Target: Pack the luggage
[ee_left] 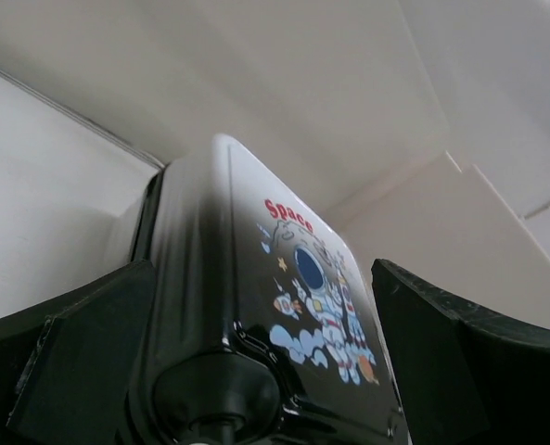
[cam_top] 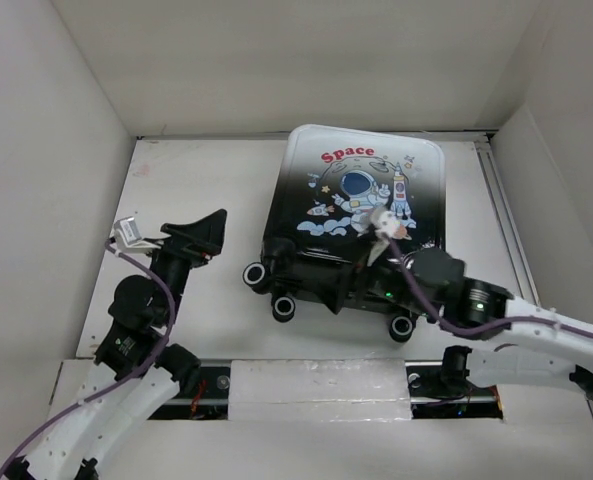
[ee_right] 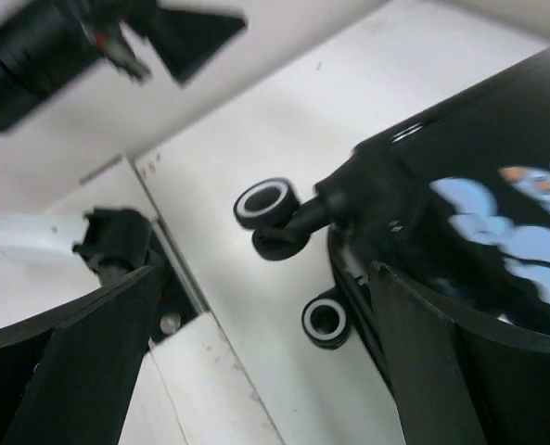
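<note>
The luggage (cam_top: 361, 185) lies flat and closed on the white table, astronaut and red "Space" print up, black wheels (cam_top: 283, 307) toward me. My left gripper (cam_top: 204, 240) is open and empty, just left of the luggage and aimed at its wheel end; in the left wrist view the shell (ee_left: 293, 297) fills the space between the fingers. My right gripper (cam_top: 361, 275) is open at the luggage's near edge, between the wheels. In the right wrist view its right finger (ee_right: 441, 371) lies against the black shell (ee_right: 479, 185), with two wheels (ee_right: 267, 202) to the left.
White walls enclose the table on three sides. A metal rail (cam_top: 506, 220) runs along the right edge. A black slot with a white strip (cam_top: 316, 390) crosses the near edge by the arm bases. A white camera sits on the left arm's wrist.
</note>
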### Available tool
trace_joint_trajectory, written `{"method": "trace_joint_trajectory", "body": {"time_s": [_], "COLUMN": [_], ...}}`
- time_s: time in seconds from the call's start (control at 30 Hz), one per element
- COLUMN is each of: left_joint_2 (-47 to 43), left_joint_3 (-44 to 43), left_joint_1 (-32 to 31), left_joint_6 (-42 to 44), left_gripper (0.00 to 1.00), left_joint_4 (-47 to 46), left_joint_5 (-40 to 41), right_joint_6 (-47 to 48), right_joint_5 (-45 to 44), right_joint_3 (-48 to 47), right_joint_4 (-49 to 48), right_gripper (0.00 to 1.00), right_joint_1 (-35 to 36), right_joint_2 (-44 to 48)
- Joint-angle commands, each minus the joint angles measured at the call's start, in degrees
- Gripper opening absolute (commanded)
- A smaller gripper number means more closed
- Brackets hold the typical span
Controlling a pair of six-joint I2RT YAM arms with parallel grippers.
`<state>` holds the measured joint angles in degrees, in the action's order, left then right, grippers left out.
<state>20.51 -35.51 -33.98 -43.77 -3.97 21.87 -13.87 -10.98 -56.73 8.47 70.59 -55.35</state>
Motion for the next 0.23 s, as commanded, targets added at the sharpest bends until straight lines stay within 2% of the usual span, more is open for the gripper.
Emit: {"method": "trace_joint_trajectory", "body": {"time_s": [0.0,0.07,0.2], "left_joint_2": [2.0,2.0,0.7], "left_joint_3": [-1.5,0.8,6.5], "left_joint_1": [0.1,0.1,0.1], "left_joint_6": [1.0,1.0,-1.1], "left_gripper": [1.0,1.0,1.0], "left_joint_4": [-2.4,-4.4,-5.7], "left_joint_5": [-8.1,-11.8,-13.3], "right_joint_6": [0.5,0.5,-0.9], "right_joint_5": [-8.1,-9.2,-8.7], "right_joint_3": [0.3,2.1,6.3], "right_joint_4": [4.6,5.2,3.7], "right_gripper": [1.0,1.0,1.0], "right_joint_1": [0.3,0.3,0.3], "right_joint_2": [8.6,11.5,14.3]}}
